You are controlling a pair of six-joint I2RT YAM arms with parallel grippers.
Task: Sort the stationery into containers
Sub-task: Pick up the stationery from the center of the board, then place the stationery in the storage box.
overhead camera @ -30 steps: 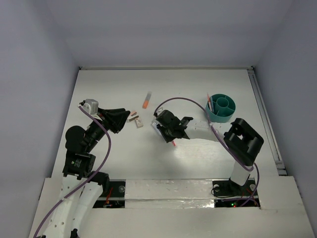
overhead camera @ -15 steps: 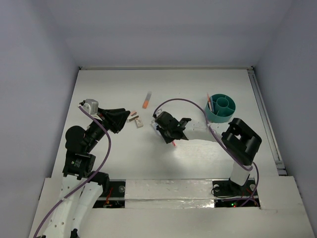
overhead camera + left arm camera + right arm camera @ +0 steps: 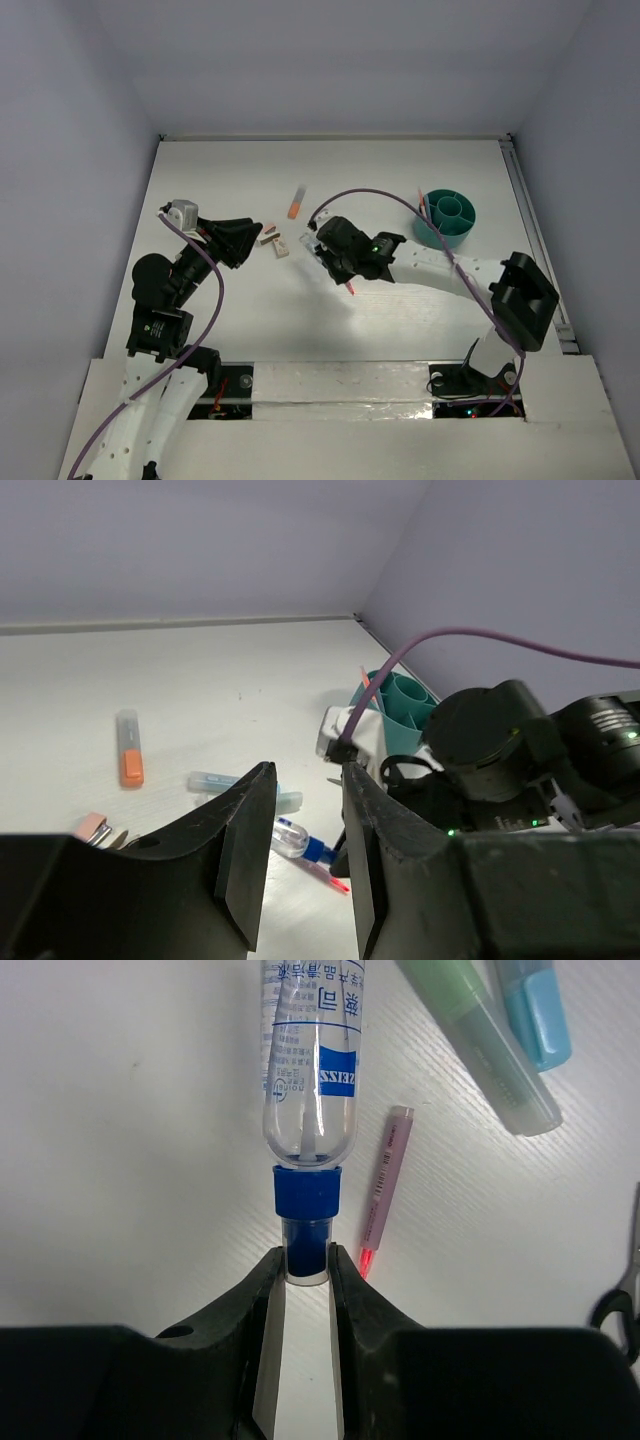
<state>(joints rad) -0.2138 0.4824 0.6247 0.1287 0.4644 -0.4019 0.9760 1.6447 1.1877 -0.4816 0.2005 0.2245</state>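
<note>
My right gripper [image 3: 307, 1260] is shut on the blue end of the blue-capped clear pen [image 3: 308, 1110], which is lifted off the table pointing away from it. In the top view the right gripper [image 3: 338, 264] is at mid table. A pink pen [image 3: 386, 1188] lies just right of the clear pen, with a green highlighter [image 3: 475, 1045] and a blue highlighter [image 3: 535, 1010] beyond. Scissors [image 3: 620, 1300] show at the right edge. The teal cup [image 3: 447, 218] stands at the right with a pen in it. My left gripper [image 3: 256, 236] is open and empty near two small erasers [image 3: 276, 242].
An orange marker [image 3: 296, 202] lies beyond the erasers, also in the left wrist view [image 3: 130, 762]. That view shows the left gripper [image 3: 306, 772] facing the right arm [image 3: 500, 760], the clear pen [image 3: 295, 838] and the cup [image 3: 400, 705]. Grey walls enclose the white table [image 3: 220, 170].
The right arm's elbow has swung out to the right and the right gripper has risen with the clear pen. The left arm has not moved.
</note>
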